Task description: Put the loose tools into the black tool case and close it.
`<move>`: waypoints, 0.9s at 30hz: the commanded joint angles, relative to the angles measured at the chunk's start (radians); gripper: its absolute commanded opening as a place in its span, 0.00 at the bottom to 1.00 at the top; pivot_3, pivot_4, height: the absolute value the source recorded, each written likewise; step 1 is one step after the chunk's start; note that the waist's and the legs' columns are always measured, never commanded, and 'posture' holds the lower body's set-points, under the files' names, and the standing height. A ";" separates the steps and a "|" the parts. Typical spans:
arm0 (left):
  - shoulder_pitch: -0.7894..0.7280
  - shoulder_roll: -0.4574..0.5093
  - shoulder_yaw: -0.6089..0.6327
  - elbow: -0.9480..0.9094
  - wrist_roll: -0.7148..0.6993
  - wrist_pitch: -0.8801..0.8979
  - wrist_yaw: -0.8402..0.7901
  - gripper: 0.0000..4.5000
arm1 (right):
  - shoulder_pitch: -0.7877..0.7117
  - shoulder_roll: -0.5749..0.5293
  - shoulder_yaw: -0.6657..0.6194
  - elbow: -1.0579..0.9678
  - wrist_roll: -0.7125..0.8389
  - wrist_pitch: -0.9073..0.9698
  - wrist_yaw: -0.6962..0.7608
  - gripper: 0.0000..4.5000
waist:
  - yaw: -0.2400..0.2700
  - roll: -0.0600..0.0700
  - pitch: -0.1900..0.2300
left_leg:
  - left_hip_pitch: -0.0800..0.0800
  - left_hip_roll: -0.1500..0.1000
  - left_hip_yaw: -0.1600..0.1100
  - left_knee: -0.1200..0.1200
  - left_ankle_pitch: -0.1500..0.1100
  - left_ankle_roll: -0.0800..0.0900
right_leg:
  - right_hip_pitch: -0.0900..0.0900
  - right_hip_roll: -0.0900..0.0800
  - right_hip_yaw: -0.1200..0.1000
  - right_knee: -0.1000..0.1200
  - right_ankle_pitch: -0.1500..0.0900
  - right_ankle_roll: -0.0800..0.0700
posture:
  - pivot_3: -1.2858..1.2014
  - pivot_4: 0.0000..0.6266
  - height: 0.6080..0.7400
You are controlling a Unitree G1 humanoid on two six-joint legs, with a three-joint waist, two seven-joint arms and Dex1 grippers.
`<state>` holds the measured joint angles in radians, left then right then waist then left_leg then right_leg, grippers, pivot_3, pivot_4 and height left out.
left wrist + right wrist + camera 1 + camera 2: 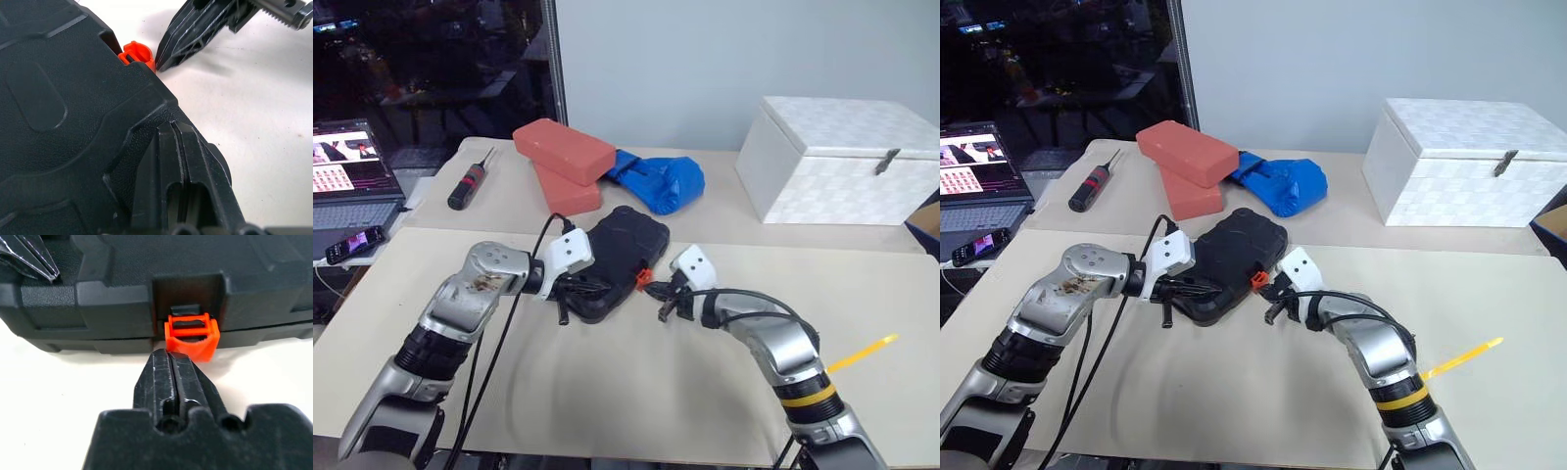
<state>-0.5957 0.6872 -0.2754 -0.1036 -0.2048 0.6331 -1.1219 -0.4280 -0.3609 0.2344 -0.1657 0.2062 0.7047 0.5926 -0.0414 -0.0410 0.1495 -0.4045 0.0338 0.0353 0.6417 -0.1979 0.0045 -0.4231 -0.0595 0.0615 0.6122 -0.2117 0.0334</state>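
Closed black tool case [617,257] on table [607,392]; left gripper [183,161] shut atop its lid, right gripper [172,369] shut, tip against orange latch [191,335].

The black tool case [619,257] lies closed in the middle of the worktop [636,392], and the worktop in front of it and to its right is bare. Behind the case, two red bricks [566,157] and a blue bundle [658,182] stand close. A white box [842,162] stands far to the case's right rear.
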 commanded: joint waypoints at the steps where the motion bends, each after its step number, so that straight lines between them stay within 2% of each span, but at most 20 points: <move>1: 0.068 0.009 -0.089 0.044 0.031 0.066 -0.009 0.00 | -0.035 0.025 -0.009 -0.003 -0.011 -0.045 -0.017 0.01 | -0.002 0.000 0.000 | 0.000 0.000 0.000 0.000 0.000 0.000 | 0.000 0.000 0.000 0.000 0.000 0.000 | 0.52 0.24 1.00; 13: 0.071 0.000 -0.092 0.045 0.032 0.062 -0.002 0.00 | 0.016 0.083 -0.017 0.019 -0.043 -0.138 -0.044 0.01 | -0.006 0.000 0.000 | 0.003 0.000 0.000 0.000 0.000 0.000 | 0.000 0.000 0.000 0.002 0.001 -0.002 | 0.52 0.24 1.00; 17: 0.077 0.001 -0.087 0.050 0.033 0.056 -0.001 0.00 | 0.082 0.030 -0.029 -0.068 -0.041 -0.106 -0.034 0.23 | -0.002 0.000 0.000 | 0.003 0.000 0.000 0.000 0.000 0.000 | 0.001 0.000 0.001 0.002 0.001 -0.002 | 0.52 0.24 1.00; 23: 0.086 0.003 -0.086 0.052 0.035 0.048 -0.003 0.00 | 0.059 0.001 -0.014 -0.042 -0.050 -0.111 -0.021 0.69 | 0.000 0.000 -0.001 | 0.001 0.000 0.000 0.000 0.000 0.000 | 0.000 0.000 0.001 0.000 0.000 -0.001 | 0.52 0.24 1.00; 27: 0.087 0.003 -0.082 0.057 0.035 0.041 -0.003 0.00 | 0.000 0.012 -0.012 0.031 -0.060 -0.142 -0.014 0.69 | -0.001 0.001 -0.001 | 0.001 0.000 0.000 0.000 0.000 0.000 | 0.000 0.000 0.001 0.000 0.000 -0.001 | 0.52 0.24 1.00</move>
<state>-0.5826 0.6810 -0.2650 -0.1103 -0.2043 0.6372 -1.1095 -0.3873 -0.3514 0.2276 -0.1438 0.1567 0.6063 0.5680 -0.0421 -0.0405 0.1490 -0.4034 0.0337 0.0354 0.6417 -0.1979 0.0045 -0.4230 -0.0595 0.0621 0.6123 -0.2113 0.0328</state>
